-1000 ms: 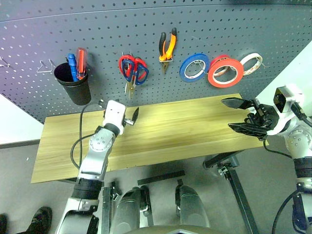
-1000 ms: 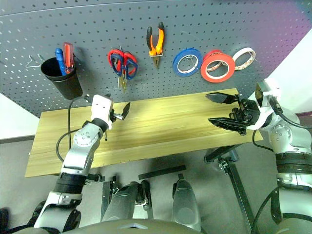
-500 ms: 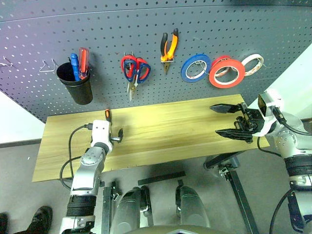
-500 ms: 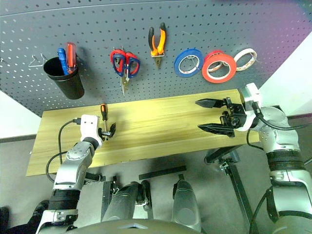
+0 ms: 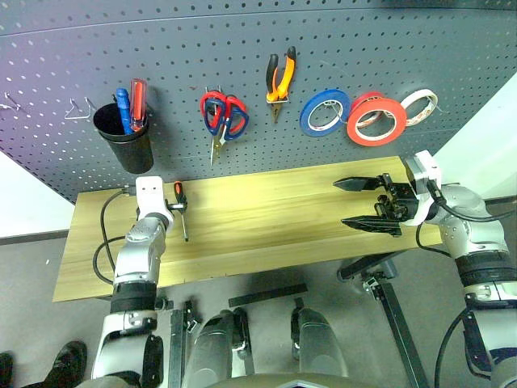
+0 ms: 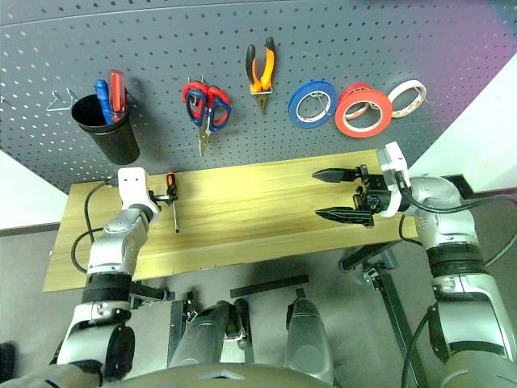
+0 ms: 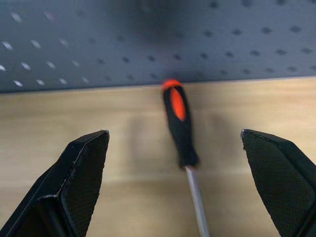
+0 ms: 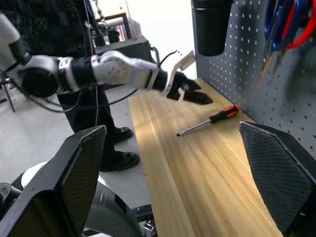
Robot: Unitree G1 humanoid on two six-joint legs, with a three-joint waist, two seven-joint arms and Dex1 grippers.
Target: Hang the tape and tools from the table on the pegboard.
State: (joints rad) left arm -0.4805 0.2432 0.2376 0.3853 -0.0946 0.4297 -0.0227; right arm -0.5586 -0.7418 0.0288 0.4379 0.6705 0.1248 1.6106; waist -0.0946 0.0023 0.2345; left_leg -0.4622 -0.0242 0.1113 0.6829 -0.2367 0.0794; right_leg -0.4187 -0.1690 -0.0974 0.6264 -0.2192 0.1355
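Note:
On the table [image 5: 275, 218] an orange-and-black-handled screwdriver [image 5: 181, 212] lies near the pegboard [image 5: 363, 40]. My left gripper [image 7: 173, 134] hangs low over the table, open, with the screwdriver's handle [image 7: 178, 123] just ahead between its fingertips and untouched. My right gripper [image 5: 361, 204] hovers open above the table's right part, holding nothing. The orange-red tape [image 5: 376, 120], the orange pliers [image 5: 279, 77] and the dark-blue-handled scissors [image 5: 234, 121] hang on the pegboard.
A black cup [image 5: 125, 139] on the pegboard holds a blue and a red screwdriver. Red-handled scissors [image 5: 212, 109] share the hook with the blue pair. A blue roll [image 5: 323, 111] and a pale roll [image 5: 418, 107] flank the tape. A person [image 8: 74, 29] stands past the table's left end.
My left gripper swung left and down toward the screwdriver, which it hid a second ago. My right gripper drifted a little left over the table. Both stayed open.

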